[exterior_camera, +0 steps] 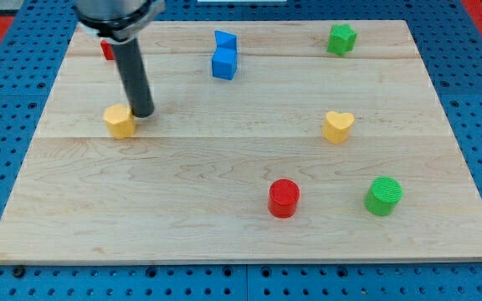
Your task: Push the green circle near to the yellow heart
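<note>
You had no pincer, only my tip (143,113), parked beside the yellow block (120,121). The green circle (383,196) sat untouched, below-right of the yellow heart (337,126). Next came, I'd judge, a long crossing.

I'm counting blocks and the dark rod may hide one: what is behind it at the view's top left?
A red block peeks out left of the rod; its shape is covered. My tip rests beside the yellow block.
</note>
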Controlling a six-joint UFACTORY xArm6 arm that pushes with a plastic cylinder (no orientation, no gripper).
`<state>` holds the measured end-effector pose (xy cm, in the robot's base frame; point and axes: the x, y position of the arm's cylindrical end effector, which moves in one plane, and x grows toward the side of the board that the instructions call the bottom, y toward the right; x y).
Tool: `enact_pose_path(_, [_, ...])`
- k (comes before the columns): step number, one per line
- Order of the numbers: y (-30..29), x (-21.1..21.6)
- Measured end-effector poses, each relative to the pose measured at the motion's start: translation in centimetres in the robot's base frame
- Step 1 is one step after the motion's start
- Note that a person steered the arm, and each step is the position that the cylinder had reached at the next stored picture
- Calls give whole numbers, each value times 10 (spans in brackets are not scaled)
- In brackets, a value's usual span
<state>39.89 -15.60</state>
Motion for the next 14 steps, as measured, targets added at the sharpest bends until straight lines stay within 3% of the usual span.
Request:
enact_pose_path(1, [-18, 1])
enact_pose_path(2, [76, -9])
enact_pose_path(3, [167, 22])
enact_pose_path(4, [196, 72])
enact_pose_path(5, [262, 94])
enact_pose_path(7, [275, 152])
enact_pose_path(9, [331, 159])
enact_pose_path(10, [336, 192])
enact_pose_path(13, [368, 101])
enact_pose_path(14, [411, 84])
